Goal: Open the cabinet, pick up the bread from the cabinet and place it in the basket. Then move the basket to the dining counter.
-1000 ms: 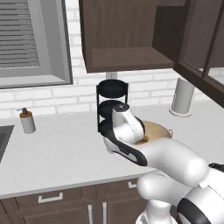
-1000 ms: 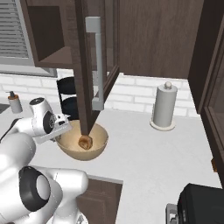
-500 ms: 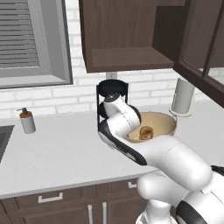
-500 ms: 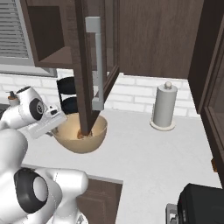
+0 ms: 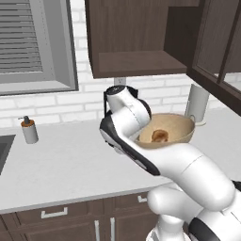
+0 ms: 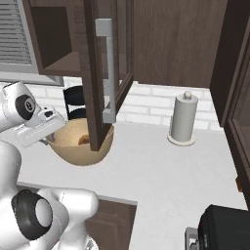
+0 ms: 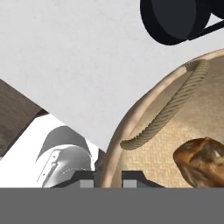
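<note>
Hand view, bottom centre: two dark finger tips of the gripper (image 7: pixel 108 176) stand narrow, one on each side of the rim of the tan round woven basket (image 7: pixel 131 120), pinching it. A rope loop handle (image 7: pixel 170 109) hangs inside that rim. The small golden-brown bread roll (image 7: pixel 202 159) lies in the basket at lower right of that frame. The black round tiered rack (image 7: pixel 177 19) shows at upper right over the pale grey counter (image 7: pixel 78 57).

Left base view: the white arm bends from lower right up to centre, with the hand hidden behind the wrist at the basket's (image 5: pixel 181 134) left rim. Roll (image 5: pixel 160 136) visible inside the basket, centre right. White soap bottle (image 5: pixel 29 130) at left on the counter (image 5: pixel 61 160). Grey paper-towel roll (image 5: pixel 196 103) at right.

Right base view: hand (image 6: pixel 41 128) at left edge against the basket's (image 6: pixel 80 149) rim. Open dark brown glass-panelled cabinet door with silver bar handle (image 6: pixel 108 73) cuts across the basket, centre left. Roll (image 6: pixel 84 140) barely seen behind the door. Paper-towel roll (image 6: pixel 183 119) right of centre, rack (image 6: pixel 74 100) behind the basket, black appliance (image 6: pixel 227 229) lower right.
</note>
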You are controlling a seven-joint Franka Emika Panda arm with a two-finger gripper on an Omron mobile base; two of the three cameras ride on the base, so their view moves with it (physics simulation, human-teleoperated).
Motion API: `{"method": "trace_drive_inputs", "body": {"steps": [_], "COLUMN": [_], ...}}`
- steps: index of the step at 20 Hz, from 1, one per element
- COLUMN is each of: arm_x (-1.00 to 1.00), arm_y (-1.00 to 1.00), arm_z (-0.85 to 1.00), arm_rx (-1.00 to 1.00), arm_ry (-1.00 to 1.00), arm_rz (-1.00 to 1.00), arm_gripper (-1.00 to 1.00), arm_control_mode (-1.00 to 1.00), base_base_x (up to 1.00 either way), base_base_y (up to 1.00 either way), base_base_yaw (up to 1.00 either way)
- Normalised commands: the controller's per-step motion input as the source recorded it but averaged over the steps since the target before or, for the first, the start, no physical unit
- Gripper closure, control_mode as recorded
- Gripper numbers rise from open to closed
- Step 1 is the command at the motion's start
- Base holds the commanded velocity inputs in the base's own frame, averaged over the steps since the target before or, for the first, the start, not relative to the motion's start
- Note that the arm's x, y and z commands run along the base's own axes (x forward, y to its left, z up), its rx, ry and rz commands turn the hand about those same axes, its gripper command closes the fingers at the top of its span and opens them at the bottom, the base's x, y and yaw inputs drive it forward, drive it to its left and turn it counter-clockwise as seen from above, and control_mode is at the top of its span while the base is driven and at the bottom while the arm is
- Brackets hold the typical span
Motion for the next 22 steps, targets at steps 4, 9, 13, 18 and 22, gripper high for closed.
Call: {"method": "trace_drive_inputs", "body": {"steps": [4, 9, 13, 18, 22], "arm_x": [-0.49, -0.17, 0.0, 0.0, 0.0], "arm_y": [-0.06, -0.08, -0.03, -0.01, 0.0], "arm_z": [0.33, 0.17, 0.02, -0.01, 0.0], "arm_rx": [0.05, 0.11, 0.0, 0.0, 0.0], "arm_ry": [-0.11, -0.04, 0.06, 0.01, 0.0], "arm_rz": [0.0, -0.04, -0.04, -0.01, 0.0], "arm_gripper": [1.0, 1.0, 1.0, 1.0, 1.0], "arm_control_mode": [-1.0, -1.0, -1.0, -1.0, -1.0], "base_base_x": [0.0, 0.0, 0.0, 0.0, 0.0], "base_base_y": [0.0, 0.0, 0.0, 0.0, 0.0], "base_base_yaw": [0.0, 0.0, 0.0, 0.0, 0.0]}}
